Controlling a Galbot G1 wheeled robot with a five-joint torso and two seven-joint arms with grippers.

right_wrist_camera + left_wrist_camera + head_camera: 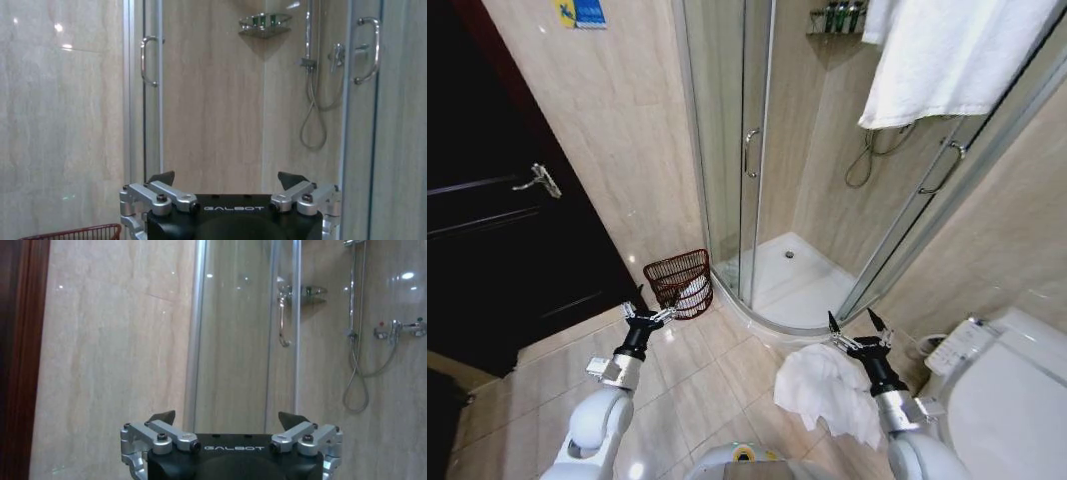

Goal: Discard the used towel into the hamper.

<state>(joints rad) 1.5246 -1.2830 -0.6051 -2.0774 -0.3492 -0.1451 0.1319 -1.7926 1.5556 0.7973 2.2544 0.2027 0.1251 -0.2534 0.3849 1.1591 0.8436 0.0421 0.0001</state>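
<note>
Standing room: tiled floor (697, 385) lies bare between the two arms, bounded by the dark door (497, 200) on the robot's left and the toilet (1002, 385) on its right.
Far edge: the curved shower sill (772, 322) and glass shower door (727, 140) close off the space ahead; the beige wall (617, 130) meets the glass just behind the hamper.
Hamper: the hamper (680, 282) sits on the floor in the corner against wall and shower glass, tipped toward the robot, with something white inside; its red rim (73, 233) also peeks in low in the right wrist view.
Towel: a crumpled white towel (827, 392) lies on the floor beside the right arm, near the toilet, well apart from the hamper.
Left hand: the left hand (649, 315) hovers just in front of the hamper's rim, fingers (162, 417) spread wide, holding nothing.
Right hand: the right hand (859, 328) hovers above the towel's far edge, fingers (292, 179) spread wide, gripping nothing.
Overhead: a second white towel (947, 55) hangs over the shower's top edge.
</note>
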